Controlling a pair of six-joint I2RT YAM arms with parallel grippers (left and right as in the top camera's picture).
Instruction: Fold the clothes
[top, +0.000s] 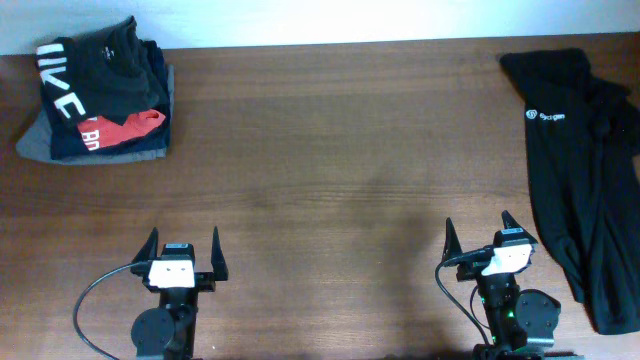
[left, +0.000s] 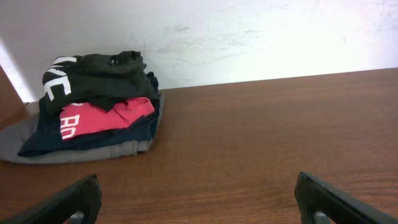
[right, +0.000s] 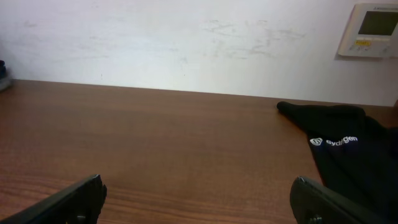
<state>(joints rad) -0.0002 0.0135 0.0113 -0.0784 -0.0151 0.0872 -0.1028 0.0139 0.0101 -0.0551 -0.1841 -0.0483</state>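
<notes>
Both left tool (top: 184, 238) and right tool (top: 478, 228) gape wide, empty. The black garment (top: 575, 170) lies ahead-right of the right one, a folded stack (top: 100, 100) ahead-left of the other.

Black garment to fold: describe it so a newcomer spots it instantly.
On the wooden table, go to the right edge. The black garment sprawls there unfolded, past the right claw. Unlike the folded stack at the far-left corner, it is plain, with only a small white logo.
</notes>
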